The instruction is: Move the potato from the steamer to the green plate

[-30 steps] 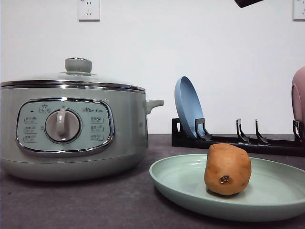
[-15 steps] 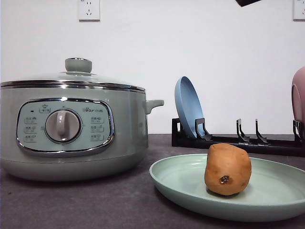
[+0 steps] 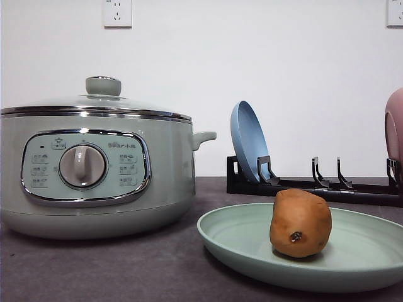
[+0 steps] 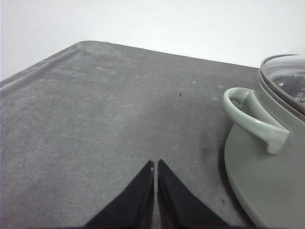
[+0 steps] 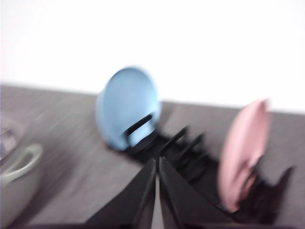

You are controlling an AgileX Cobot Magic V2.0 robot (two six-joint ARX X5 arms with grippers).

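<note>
At lower right, the orange-brown oval potato [image 3: 300, 223] is sitting on the pale mint-green round plate [image 3: 239, 242], delivered; I am keeping my left claw [image 4: 155, 167] and right claw [image 5: 157, 164] clenched, empty.

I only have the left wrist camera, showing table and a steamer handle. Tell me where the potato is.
Observer: The potato sits on the green plate, seen in the front view.
Operator: Place that plate for me.
Observer: It lies on the table to the right of the steamer, in front of a black rack.
Operator: Report the right gripper.
Observer: In the right wrist view the right gripper is shut and holds nothing. It faces the rack, where a blue plate and a pink plate stand on edge.
</note>
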